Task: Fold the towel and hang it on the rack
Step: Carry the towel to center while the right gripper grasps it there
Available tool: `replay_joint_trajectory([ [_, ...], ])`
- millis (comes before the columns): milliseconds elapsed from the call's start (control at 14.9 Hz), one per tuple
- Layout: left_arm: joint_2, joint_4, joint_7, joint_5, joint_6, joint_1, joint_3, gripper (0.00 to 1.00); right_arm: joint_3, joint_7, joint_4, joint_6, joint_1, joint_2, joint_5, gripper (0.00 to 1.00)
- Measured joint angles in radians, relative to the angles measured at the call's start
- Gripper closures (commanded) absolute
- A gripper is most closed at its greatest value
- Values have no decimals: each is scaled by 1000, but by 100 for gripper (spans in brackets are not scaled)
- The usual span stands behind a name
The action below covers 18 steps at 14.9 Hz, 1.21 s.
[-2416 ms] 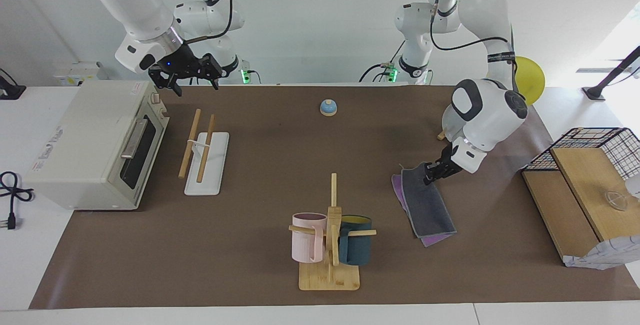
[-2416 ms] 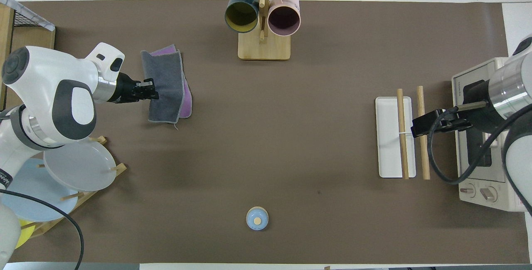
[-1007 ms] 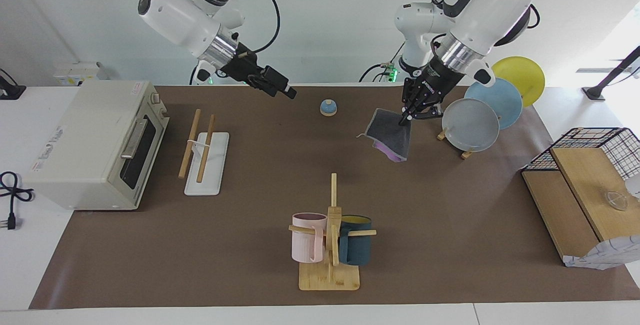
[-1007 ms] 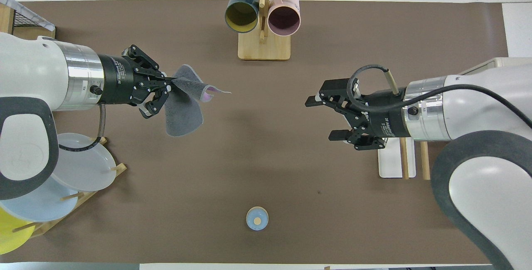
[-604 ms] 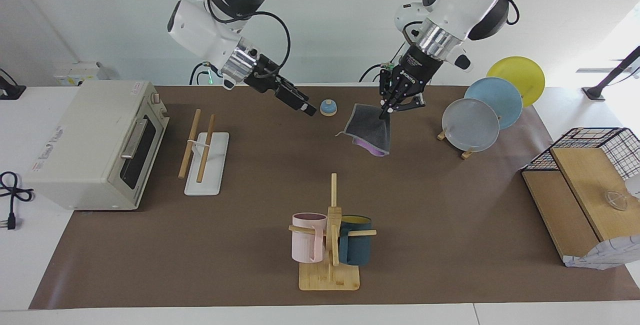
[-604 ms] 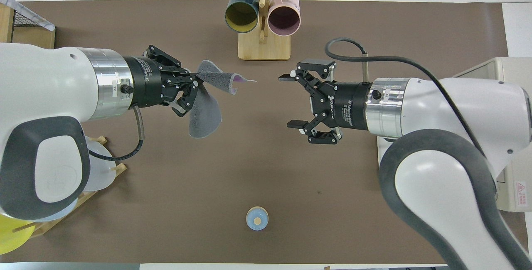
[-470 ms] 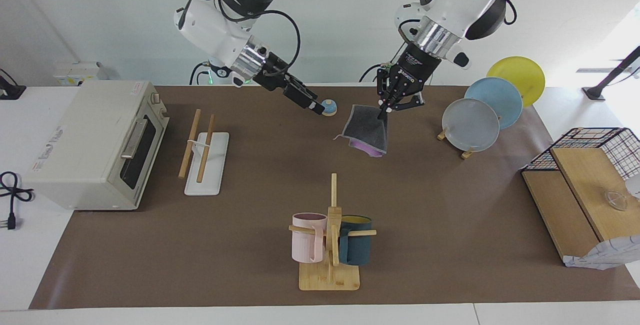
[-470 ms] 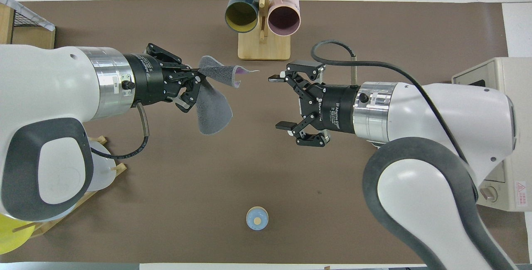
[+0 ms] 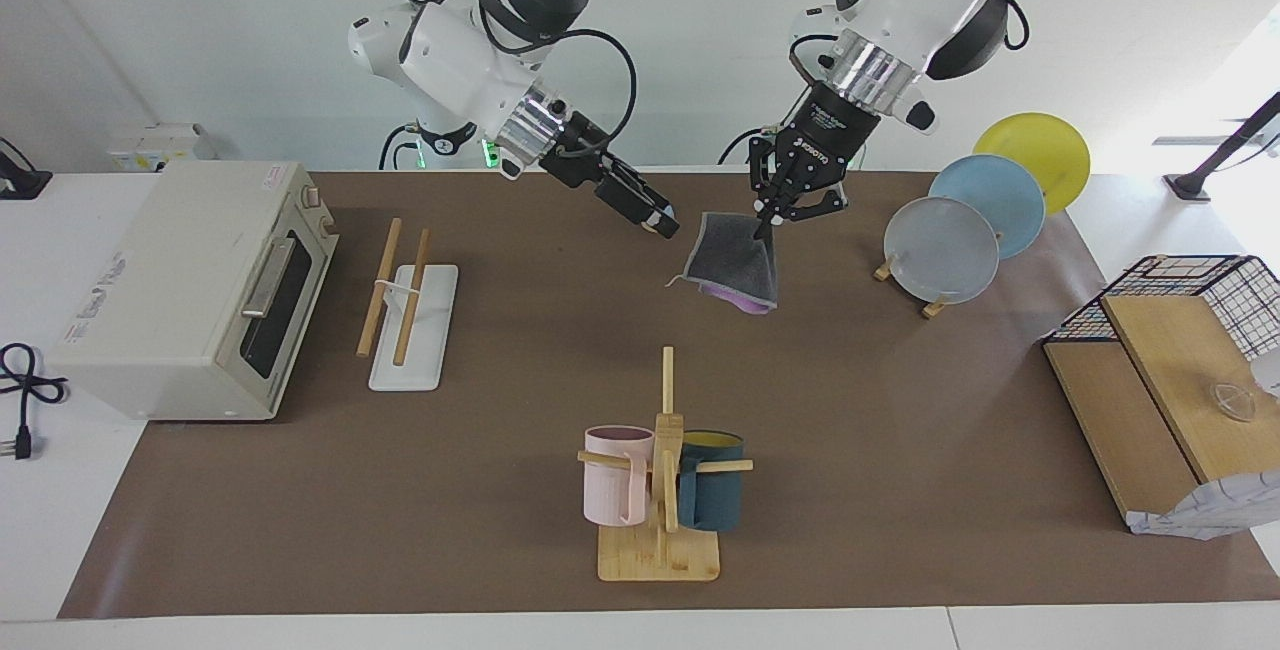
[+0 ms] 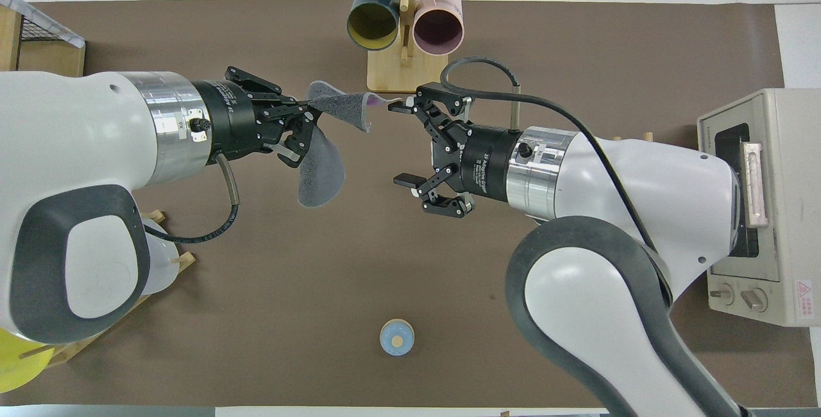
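Observation:
The towel (image 9: 738, 265), dark grey outside with a purple edge showing, hangs in the air over the table's middle, with my left gripper (image 9: 768, 221) shut on its upper corner. In the overhead view the towel (image 10: 322, 170) droops from the left gripper (image 10: 308, 110), and one flap sticks out toward the right arm. My right gripper (image 10: 403, 145) is open, with one fingertip (image 10: 399, 108) just beside that flap's tip. The facing view shows the right gripper (image 9: 664, 224) level with the towel's free corner. The rack (image 9: 425, 330) stands beside the toaster oven with nothing on its rods.
A toaster oven (image 9: 190, 290) sits at the right arm's end. A mug tree (image 9: 660, 490) with two mugs stands farthest from the robots. A plate stand (image 9: 940, 250) and a wire basket with wooden boards (image 9: 1160, 370) are at the left arm's end. A blue bell (image 10: 397, 337) lies nearest the robots.
The left gripper lifted the towel off the table and carried it to the middle. The open right gripper swung over from the rack until it was beside the towel's free corner.

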Motion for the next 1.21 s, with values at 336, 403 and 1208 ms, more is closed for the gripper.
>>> replay_joint_trajectory([
  [336,0,-7,-9,0,2,-3,-1,100,-15,28,82,23,-10,62,0,0],
  [403,0,-8,-9,0,2,-4,-1,100,-13,28,92,39,-3,75,0,0],
  [1208,-1,-8,-9,0,3,-23,-1,100,-6,41,137,143,100,145,0,100],
])
